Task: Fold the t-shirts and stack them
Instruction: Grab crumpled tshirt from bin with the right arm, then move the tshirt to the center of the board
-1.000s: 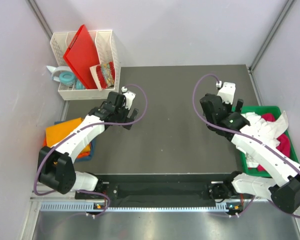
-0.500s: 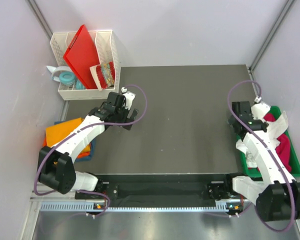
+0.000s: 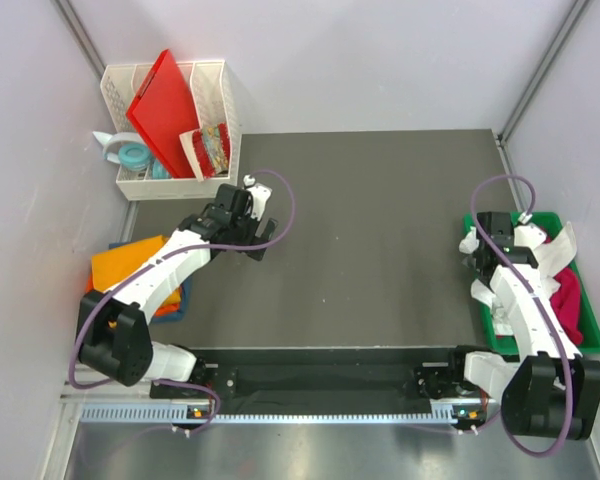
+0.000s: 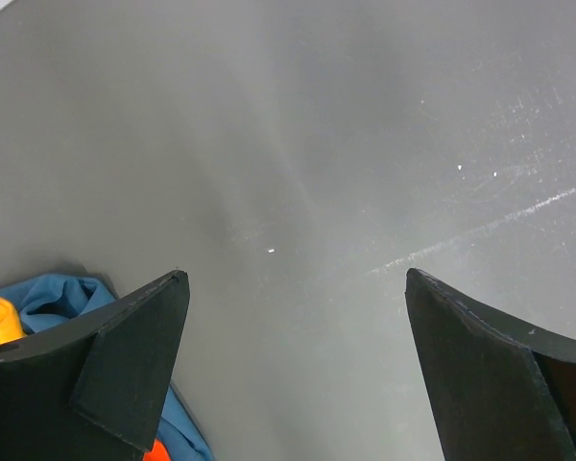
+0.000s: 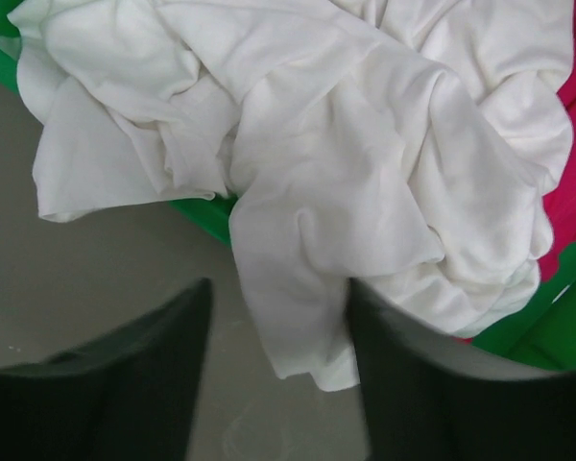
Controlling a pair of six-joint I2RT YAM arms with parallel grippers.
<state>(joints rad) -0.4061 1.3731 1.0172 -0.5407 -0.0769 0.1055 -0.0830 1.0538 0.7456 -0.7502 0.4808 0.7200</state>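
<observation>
r claw (image 5: pixel 278 288) astride white tee (image 5: pixel 365 173), green bin (image 5: pixel 204 213) rim

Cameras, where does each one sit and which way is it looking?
Top external: high behind the robot, looking down on the table; left arm and right arm show whole.
Left wrist: on the left arm, looking down at the table; left fingers frame it.
Right wrist: on the right arm, looking down at the white t-shirt spilling from the green bin; right fingers below.
Shared: top and right wrist both see the white t-shirt.
</observation>
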